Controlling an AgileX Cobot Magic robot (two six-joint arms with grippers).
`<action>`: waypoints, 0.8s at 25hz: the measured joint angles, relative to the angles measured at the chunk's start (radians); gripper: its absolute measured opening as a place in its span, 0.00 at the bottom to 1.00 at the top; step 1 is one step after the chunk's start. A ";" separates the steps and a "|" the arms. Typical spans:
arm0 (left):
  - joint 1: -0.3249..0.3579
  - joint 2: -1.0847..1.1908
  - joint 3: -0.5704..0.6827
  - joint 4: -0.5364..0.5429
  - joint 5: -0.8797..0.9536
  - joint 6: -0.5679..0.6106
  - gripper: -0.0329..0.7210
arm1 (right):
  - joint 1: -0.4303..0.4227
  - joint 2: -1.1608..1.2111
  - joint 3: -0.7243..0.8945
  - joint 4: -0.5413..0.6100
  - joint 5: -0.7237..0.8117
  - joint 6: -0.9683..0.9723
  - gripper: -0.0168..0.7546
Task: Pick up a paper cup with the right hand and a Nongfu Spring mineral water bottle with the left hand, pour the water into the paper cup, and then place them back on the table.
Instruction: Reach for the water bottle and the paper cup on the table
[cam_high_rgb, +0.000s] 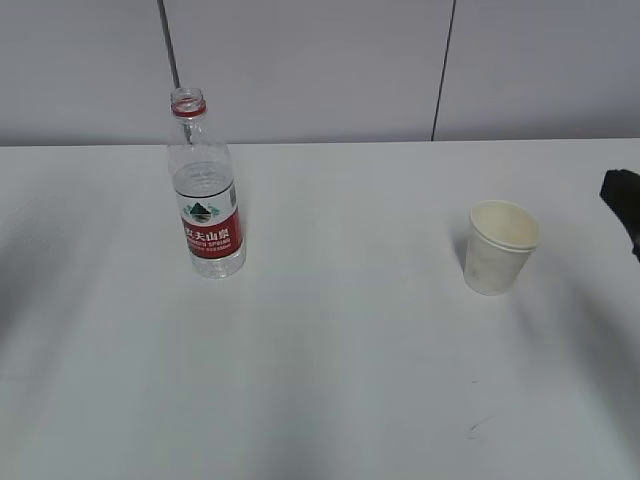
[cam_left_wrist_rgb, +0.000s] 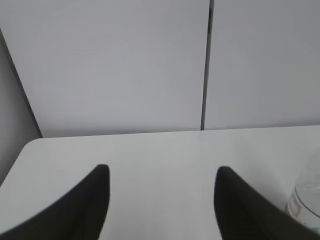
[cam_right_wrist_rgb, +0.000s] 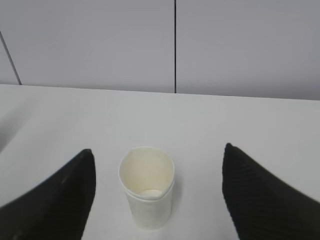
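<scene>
The Nongfu Spring bottle (cam_high_rgb: 205, 190) stands upright and uncapped on the white table (cam_high_rgb: 330, 370) at the left, with water in it. Its edge shows at the lower right of the left wrist view (cam_left_wrist_rgb: 306, 200). The paper cup (cam_high_rgb: 499, 246) stands upright at the right, empty. In the right wrist view the cup (cam_right_wrist_rgb: 147, 186) sits between the wide-open jaws of my right gripper (cam_right_wrist_rgb: 159, 156), nearer the left finger, touching neither. My right hand (cam_high_rgb: 622, 205) shows as a black tip at the right edge of the exterior view. My left gripper (cam_left_wrist_rgb: 162, 172) is open and empty, left of the bottle.
A grey panelled wall (cam_high_rgb: 320, 60) with dark vertical seams runs behind the table's far edge. The table's rounded far-left corner (cam_left_wrist_rgb: 30, 147) shows in the left wrist view.
</scene>
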 joint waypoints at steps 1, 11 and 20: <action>0.000 0.031 0.000 0.000 -0.027 0.000 0.60 | 0.000 0.022 0.018 0.000 -0.051 0.002 0.78; 0.000 0.253 0.100 0.184 -0.418 -0.283 0.60 | 0.000 0.159 0.062 -0.002 -0.196 0.006 0.78; 0.000 0.382 0.161 0.563 -0.663 -0.353 0.60 | 0.000 0.323 0.062 -0.053 -0.314 0.007 0.78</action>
